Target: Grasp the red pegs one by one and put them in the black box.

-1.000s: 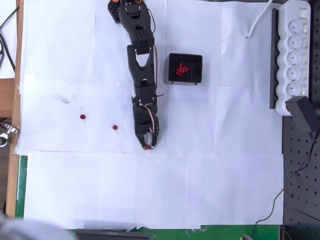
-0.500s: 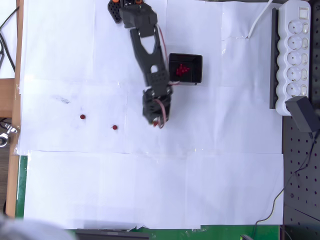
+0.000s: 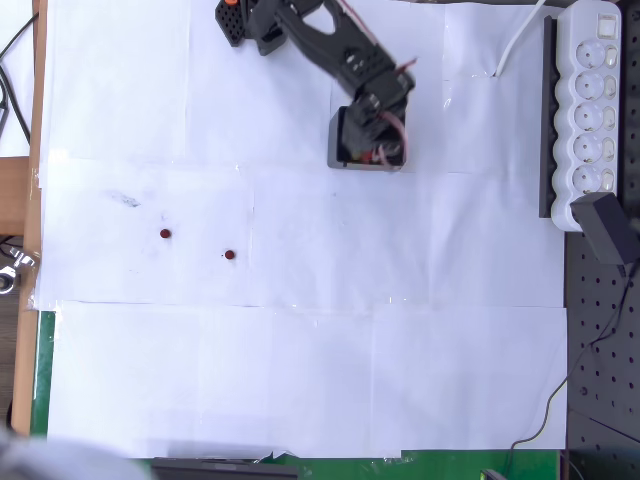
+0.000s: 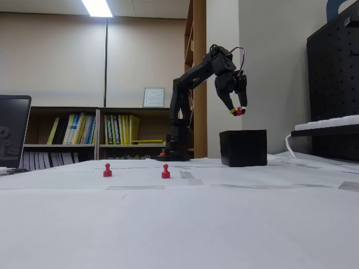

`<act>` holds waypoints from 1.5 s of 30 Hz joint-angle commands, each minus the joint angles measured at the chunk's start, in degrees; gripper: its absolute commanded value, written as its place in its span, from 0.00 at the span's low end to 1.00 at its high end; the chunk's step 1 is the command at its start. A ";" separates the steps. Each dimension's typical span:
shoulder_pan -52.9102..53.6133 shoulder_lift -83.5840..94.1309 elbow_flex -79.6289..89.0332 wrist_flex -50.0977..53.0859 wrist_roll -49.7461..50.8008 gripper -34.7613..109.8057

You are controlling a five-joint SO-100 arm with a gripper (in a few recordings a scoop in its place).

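Note:
Two red pegs (image 3: 165,234) (image 3: 229,255) stand on the white paper at the left; in the fixed view they are upright pawn shapes (image 4: 107,170) (image 4: 165,171). The black box (image 3: 341,150) sits right of the arm's base, mostly hidden by the arm in the overhead view and seen whole as the black box (image 4: 243,148) in the fixed view. My gripper (image 4: 238,111) hangs well above the box, shut on a red peg (image 4: 239,111). From overhead the gripper (image 3: 377,153) lies over the box's opening.
A white power strip (image 3: 588,110) with a black plug lies along the right edge, beside a black perforated panel (image 3: 600,320). The arm's base (image 3: 250,18) is at the top. White paper sheets cover the table (image 3: 300,380).
The arm has swung from the front middle of the paper up and right to above the black box, carrying a red peg. The two pegs at the left have not moved.

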State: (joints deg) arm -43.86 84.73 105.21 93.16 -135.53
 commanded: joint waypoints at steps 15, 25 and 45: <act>7.12 -13.97 -8.09 -11.69 2.37 0.43; 31.38 -12.39 -18.46 -31.46 21.27 0.42; 47.02 9.49 -47.55 -91.41 40.08 0.36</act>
State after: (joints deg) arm 2.29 92.99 56.43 5.54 -95.27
